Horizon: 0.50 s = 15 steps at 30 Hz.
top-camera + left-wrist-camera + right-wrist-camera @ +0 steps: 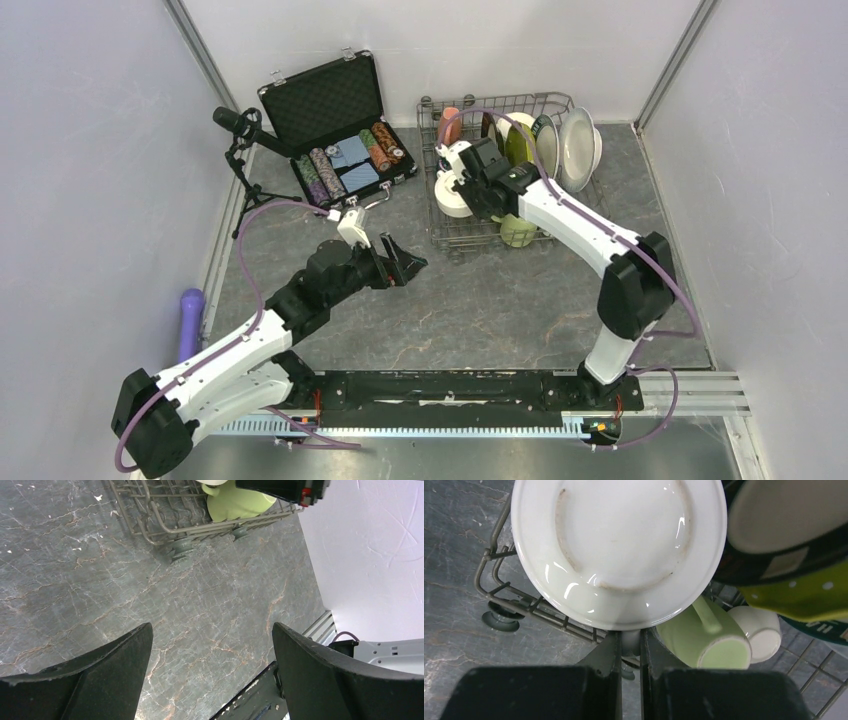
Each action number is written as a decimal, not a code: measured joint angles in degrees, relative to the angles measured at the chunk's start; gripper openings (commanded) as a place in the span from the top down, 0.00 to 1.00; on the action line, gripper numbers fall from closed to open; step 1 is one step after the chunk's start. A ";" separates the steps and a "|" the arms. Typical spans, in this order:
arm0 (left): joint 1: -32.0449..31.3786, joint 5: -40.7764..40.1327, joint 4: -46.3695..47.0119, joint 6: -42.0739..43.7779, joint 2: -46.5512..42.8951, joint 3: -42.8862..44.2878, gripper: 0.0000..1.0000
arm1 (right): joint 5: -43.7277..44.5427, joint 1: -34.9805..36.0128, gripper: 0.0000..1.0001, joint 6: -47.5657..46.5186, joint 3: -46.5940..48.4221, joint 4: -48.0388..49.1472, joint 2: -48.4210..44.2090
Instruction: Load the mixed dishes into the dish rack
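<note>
**Though nearly loaded, one piece is not yet home**

Since the top view shows no crockery lying outside the dish rack [200,528], loading looks close to finished (a judgement, as parts of the scene are hidden). Over one corner of the rack, the right gripper [629,650] is pinched tight on the handle of an upturned white bowl [619,545], which is not yet slotted between prongs. A light-green mug [704,640] and a white mug [759,635] lie inside. Over the table [75,580], the left gripper [210,630] hangs spread wide, holding nothing.

White bowl [619,550] cut by top edge — rack [500,619] mostly hidden.
</note>
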 measured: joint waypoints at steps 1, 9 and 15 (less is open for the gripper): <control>0.00 -0.04 -0.26 0.00 -0.07 0.00 0.06 | -0.07 0.00 1.00 -0.79 0.94 -0.17 1.31; 0.00 0.15 -0.35 -0.33 -0.20 -0.90 0.06 | -3.21 -1.11 1.00 -7.19 2.01 -0.74 5.60; 0.00 0.72 -0.22 -0.55 -0.20 -1.68 0.06 | -9.68 -4.09 1.00 -12.92 3.04 -0.76 8.50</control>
